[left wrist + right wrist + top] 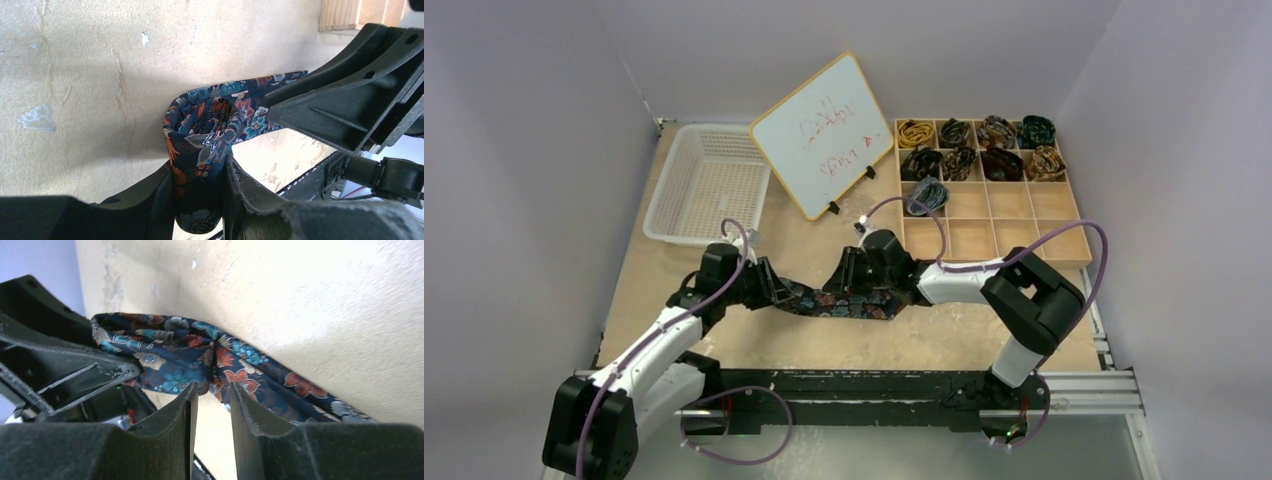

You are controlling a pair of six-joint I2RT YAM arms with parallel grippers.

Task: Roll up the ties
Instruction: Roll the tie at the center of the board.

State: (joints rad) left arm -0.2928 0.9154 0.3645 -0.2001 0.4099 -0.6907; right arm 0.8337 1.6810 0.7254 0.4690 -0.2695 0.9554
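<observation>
Navy floral tie (844,300): long axis left-right. Left gripper (199,195) clamps its folded end; right gripper (212,392) narrowly parted, grip indeterminate. Divided wooden tray (1079,256) holds nine rolled ties (964,160).

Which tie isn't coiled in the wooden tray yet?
The navy floral tie, stretched along the table between the left hand and right hand; the other nine sit as coils in the wooden tray.
</observation>
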